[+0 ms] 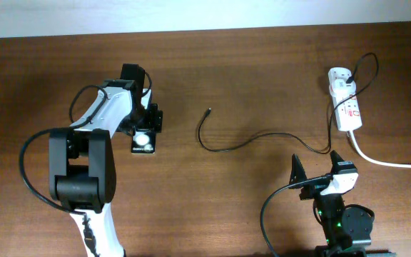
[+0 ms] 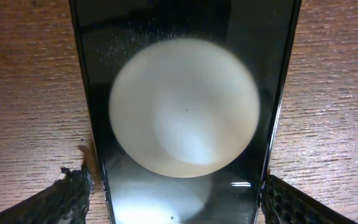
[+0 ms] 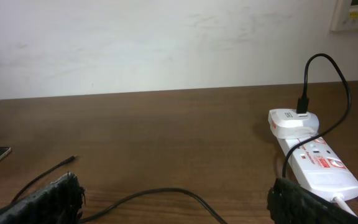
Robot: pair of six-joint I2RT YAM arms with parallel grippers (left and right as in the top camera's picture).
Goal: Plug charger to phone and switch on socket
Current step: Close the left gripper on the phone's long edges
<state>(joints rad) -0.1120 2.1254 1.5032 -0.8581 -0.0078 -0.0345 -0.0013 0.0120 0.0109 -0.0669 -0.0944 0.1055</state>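
progress: nothing done yet, I'd say.
charger [image 1: 262, 135]: tip loose mid-desk, well right of the phone [image 2: 185, 112].
socket [image 1: 349, 108]: far right, switch state unreadable.
todo: plug in, flip switch.
left fingers [image 2: 67, 199]: apart, flanking the phone's long edges, contact unclear; phone flat on desk [image 1: 262, 57].
right fingers [image 3: 48, 199]: wide apart, empty, near the socket.

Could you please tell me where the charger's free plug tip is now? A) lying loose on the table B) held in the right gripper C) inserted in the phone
A: the charger's plug tip lies bare on the table, well apart from the phone.
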